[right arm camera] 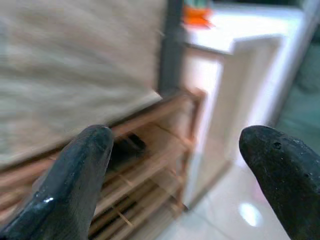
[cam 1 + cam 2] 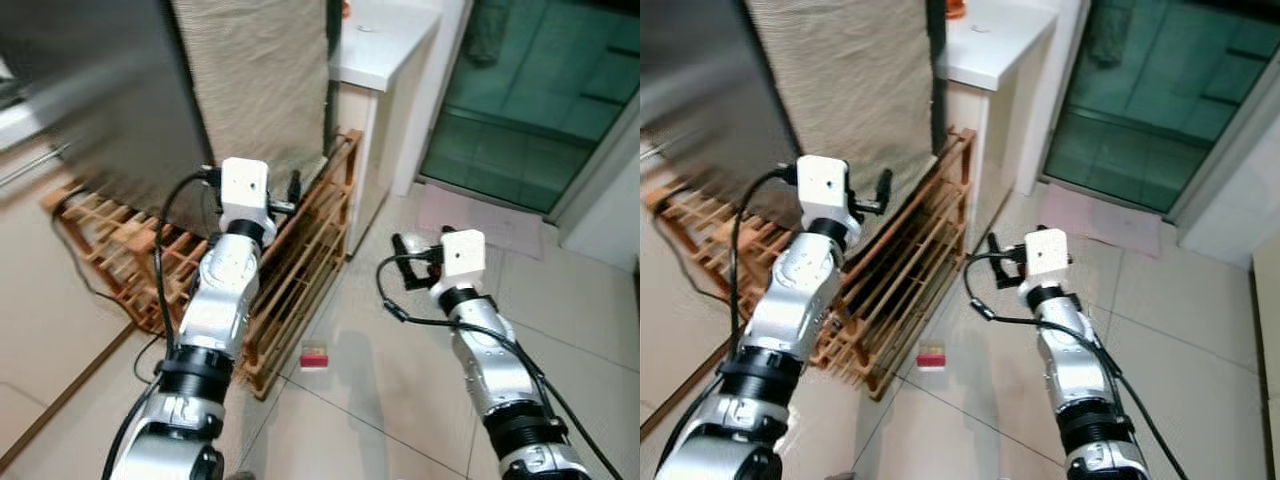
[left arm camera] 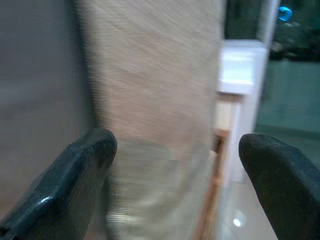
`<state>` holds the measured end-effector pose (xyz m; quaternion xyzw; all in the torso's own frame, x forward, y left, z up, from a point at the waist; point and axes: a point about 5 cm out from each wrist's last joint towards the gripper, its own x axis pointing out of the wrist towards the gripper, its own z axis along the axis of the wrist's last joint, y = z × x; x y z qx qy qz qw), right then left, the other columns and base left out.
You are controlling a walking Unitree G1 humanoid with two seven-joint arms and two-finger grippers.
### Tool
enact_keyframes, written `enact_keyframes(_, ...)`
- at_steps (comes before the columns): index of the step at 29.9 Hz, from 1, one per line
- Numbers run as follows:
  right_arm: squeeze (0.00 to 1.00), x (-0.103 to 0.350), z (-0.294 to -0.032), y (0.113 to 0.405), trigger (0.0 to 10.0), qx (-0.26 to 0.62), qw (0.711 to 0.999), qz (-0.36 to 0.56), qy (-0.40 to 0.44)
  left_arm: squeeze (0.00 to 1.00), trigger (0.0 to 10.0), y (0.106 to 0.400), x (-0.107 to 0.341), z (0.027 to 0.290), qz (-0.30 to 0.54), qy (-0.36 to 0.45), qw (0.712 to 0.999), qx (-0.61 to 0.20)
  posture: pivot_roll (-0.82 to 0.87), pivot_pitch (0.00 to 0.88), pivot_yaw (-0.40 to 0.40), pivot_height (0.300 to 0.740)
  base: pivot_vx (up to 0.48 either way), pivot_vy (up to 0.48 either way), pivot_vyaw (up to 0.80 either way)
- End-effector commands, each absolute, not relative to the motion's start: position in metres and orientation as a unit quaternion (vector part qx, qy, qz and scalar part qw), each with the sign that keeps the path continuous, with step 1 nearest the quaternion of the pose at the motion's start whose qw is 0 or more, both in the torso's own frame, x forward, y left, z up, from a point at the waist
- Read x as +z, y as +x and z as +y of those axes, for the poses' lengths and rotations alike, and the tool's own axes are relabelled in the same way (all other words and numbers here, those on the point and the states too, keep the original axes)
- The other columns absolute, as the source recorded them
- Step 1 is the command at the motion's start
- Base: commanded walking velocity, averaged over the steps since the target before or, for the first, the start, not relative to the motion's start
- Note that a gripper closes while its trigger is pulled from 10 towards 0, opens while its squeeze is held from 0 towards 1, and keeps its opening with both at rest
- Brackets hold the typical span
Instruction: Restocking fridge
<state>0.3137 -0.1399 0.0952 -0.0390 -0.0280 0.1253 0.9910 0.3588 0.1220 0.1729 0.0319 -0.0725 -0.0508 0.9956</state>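
Both claws gape (black, rounded fingertips (image 1: 80, 180)) near slatted wooden rack (image 2: 300, 260).

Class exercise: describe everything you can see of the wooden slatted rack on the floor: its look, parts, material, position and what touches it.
The wooden rack is low and long, apparently reddish-brown wood, with several tiers of thin parallel slats joined by upright end posts. It stands on the pale tiled floor, running along the base of a beige textured panel, one end beside a white cabinet. A small red box lies on the tiles just in front, apart from it.
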Motion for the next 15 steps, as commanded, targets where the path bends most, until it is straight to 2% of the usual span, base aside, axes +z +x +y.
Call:
enact_keyframes(1, 0.00, 0.098, -0.145, 0.311, 10.0, 0.124, 0.991, -0.032, -0.043, 0.00, 10.0, 0.365, 0.179, 0.121, -0.071, 0.034, 0.996, -0.049, 0.00, 0.000, 0.006, 0.740, 0.000, 0.000, 0.00)
enact_keyframes(6, 0.00, 0.096, -0.150, 0.307, 10.0, 0.111, 0.993, -0.029, -0.040, 0.00, 10.0, 0.372, 0.189, 0.125, -0.084, 0.049, 0.994, -0.050, -0.02, 0.000, 0.013, 0.740, 0.000, 0.000, 0.00)
enact_keyframes(15, 0.00, 0.095, -0.146, 0.289, 10.0, 0.117, 0.992, -0.025, -0.028, 0.00, 10.0, 0.385, 0.185, 0.124, -0.052, 0.065, 0.995, -0.053, -0.03, 0.000, 0.047, 0.740, 0.000, 0.000, 0.00)
